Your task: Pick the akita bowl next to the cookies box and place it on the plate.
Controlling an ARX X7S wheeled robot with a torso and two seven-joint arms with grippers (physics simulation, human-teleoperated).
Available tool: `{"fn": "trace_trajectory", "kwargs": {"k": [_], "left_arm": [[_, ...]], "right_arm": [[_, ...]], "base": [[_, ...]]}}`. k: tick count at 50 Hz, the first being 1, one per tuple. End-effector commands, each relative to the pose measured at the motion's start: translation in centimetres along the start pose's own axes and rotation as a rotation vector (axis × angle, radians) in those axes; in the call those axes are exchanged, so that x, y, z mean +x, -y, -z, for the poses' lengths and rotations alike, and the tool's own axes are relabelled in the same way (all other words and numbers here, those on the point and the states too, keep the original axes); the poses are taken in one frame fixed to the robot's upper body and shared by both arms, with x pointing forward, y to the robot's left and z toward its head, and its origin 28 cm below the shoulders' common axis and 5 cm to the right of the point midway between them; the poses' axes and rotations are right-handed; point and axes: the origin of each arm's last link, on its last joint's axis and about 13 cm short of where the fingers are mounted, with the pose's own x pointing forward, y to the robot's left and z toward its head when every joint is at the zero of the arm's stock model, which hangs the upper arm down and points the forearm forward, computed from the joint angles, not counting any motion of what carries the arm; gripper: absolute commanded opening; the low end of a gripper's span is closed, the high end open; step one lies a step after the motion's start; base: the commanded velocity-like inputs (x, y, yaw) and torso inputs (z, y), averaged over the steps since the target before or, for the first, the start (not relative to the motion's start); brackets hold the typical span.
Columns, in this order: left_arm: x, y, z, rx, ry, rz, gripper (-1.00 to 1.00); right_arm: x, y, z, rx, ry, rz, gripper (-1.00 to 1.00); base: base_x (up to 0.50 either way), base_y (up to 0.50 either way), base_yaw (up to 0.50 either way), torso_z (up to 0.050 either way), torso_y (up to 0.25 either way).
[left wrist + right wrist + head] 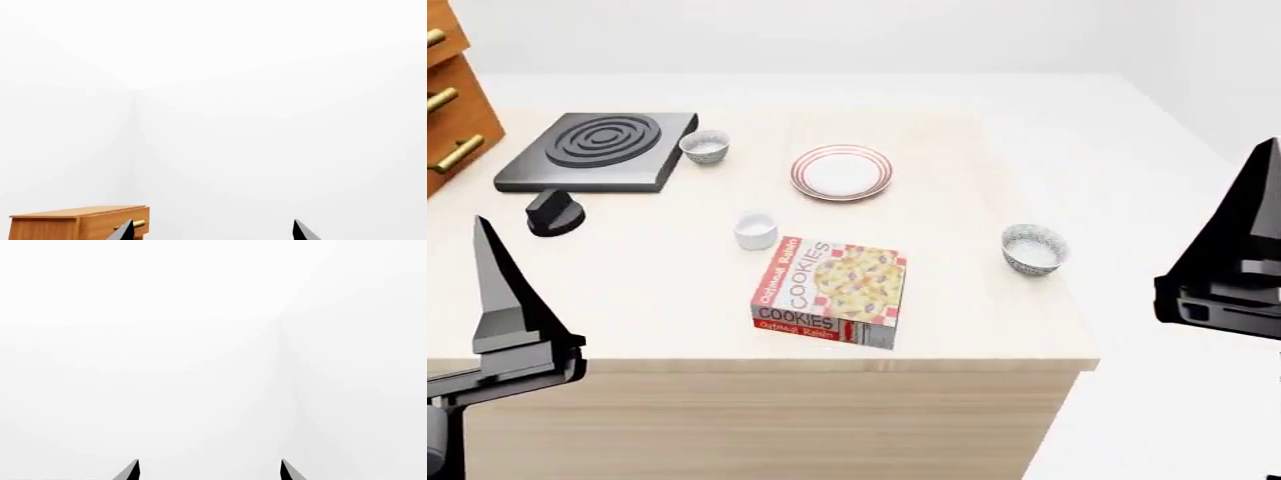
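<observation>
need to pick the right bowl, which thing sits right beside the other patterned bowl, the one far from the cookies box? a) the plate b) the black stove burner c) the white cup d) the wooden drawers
b: in the head view the far bowl sits against the corner of the black stove burner, while the akita bowl stands alone to the right of the cookies box.

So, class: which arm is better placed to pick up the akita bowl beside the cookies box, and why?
Right. The akita bowl sits right of the cookies box, nearest the right end effector; the left end effector is across the table.
</observation>
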Motion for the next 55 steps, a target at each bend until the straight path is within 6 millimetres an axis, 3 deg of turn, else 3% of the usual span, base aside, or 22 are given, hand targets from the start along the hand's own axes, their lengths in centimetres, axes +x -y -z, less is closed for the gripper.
{"fn": "trace_trajectory", "kwargs": {"k": [1,14,55], "left_arm": [[0.03,-0.03,0.04,0.003,-0.001,0.001,1.00],[0.03,-0.05,-0.03,0.003,-0.001,0.001,1.00],[0.03,-0.08,-0.06,0.005,0.002,0.000,1.00]], "right_arm": [[0.06,-0.05,0.11,-0.031,0.001,0.001,1.00],[-0.10,0.04,-0.02,0.010,0.006,-0.015,1.00],[-0.15,0.00,0.02,0.012,-0.005,-0.034,1.00]], "base": [[0.00,0.00,0.00,0.000,0.000],[0.06,0.00,0.00,0.000,0.000],[0.50,0.03,0.00,0.000,0.000]]}}
